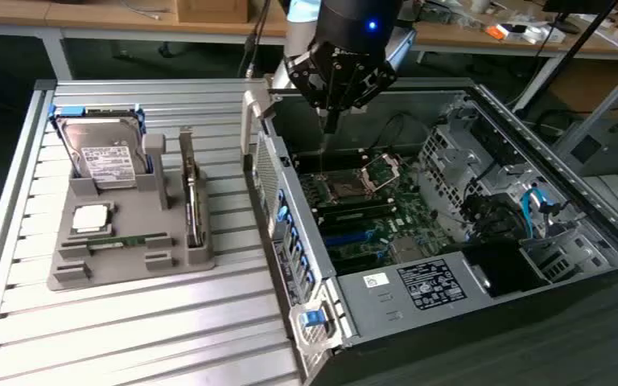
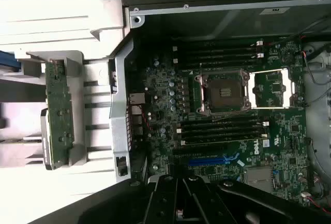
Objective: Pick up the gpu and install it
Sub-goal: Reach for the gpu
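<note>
Gripper (image 1: 331, 125) hangs over the open computer case (image 1: 373, 315), high above its motherboard (image 1: 379, 221) and well clear of the empty CPU socket (image 1: 349, 190). Its jaws are closed together and hold nothing. In the wrist view the gripper (image 2: 181, 209) sits over the board's blue slot (image 2: 212, 160).

The gpu (image 1: 191, 193) is outside the case, on the exterior view's left of it. It stands on its long edge in a slot of the gray holder tray (image 1: 126, 269), untouched. The hard drive (image 1: 105, 157), processor chip (image 1: 91, 217) and memory stick (image 1: 116, 240) share that tray, farther from the case than the gpu (image 2: 58, 110).
</note>
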